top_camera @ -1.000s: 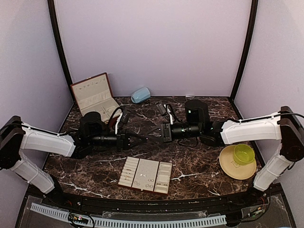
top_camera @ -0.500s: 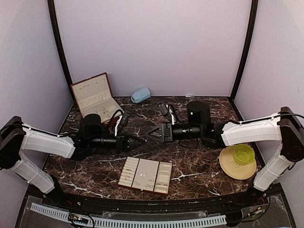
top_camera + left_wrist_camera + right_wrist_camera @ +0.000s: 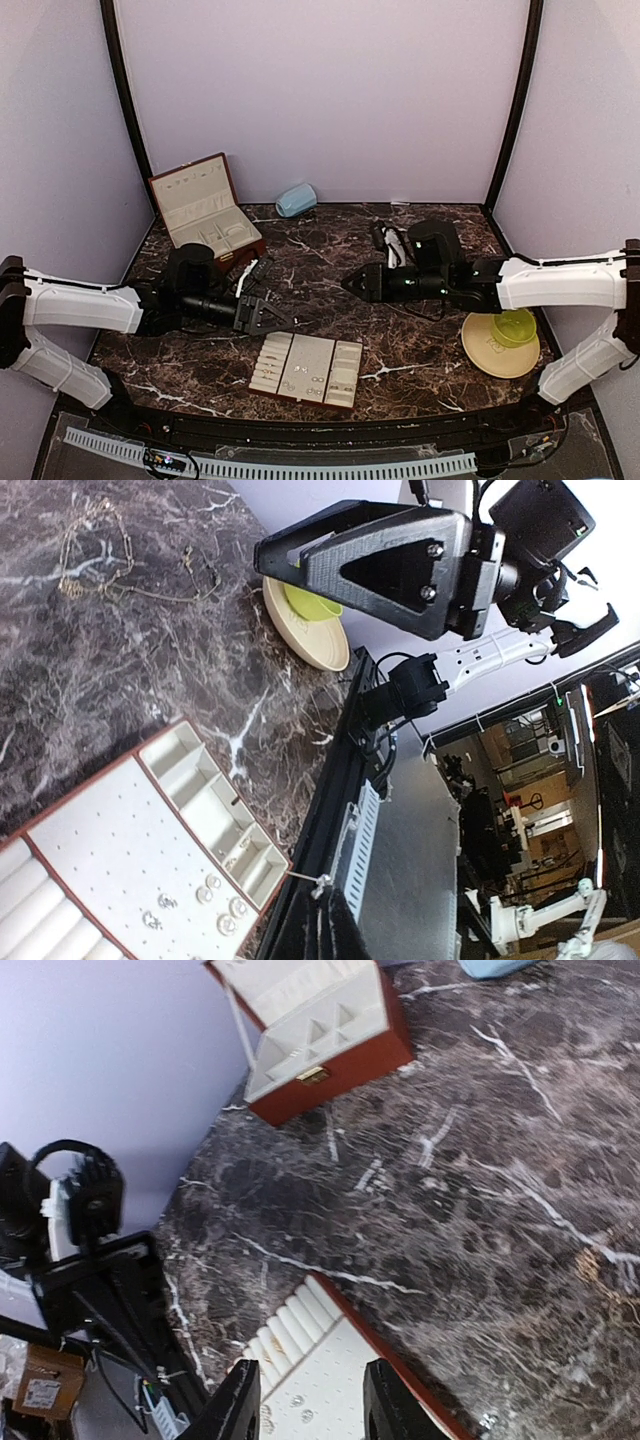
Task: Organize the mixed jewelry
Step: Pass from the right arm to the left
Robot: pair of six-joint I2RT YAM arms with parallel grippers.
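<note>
dark marble tabletop (image 3: 420,350) is filling the booth, lilac walls behind; taking the cream-lined tray (image 3: 306,368) at the near middle as landmark.

far left and behind the tray, red-brown box (image 3: 203,212) is standing with its lid up. nearer, just left and slightly behind the tray, left gripper (image 3: 272,318) is hovering low with its jaws pressed together; whether anything tiny is pinched there, cannot tell.

on the tray itself, the mixed jewelry (image 3: 215,900) is sitting as small shiny pieces on the dotted panel and in the slots beside it. the tray's long axis is running left to right across the table.

behind and right of the tray, right gripper (image 3: 310,1400) is hanging with its fingers parted and nothing between them; its wrist view is looking down at the tray's ring rolls. thin chains (image 3: 120,560) are lying loose on the marble behind the tray, near this gripper.

far right of the tray, yellow plate (image 3: 482,352) is carrying a green cup (image 3: 513,324).

judgement: left gripper is nearer the tray; jewelry is lying just to its right and toward the near edge.
</note>
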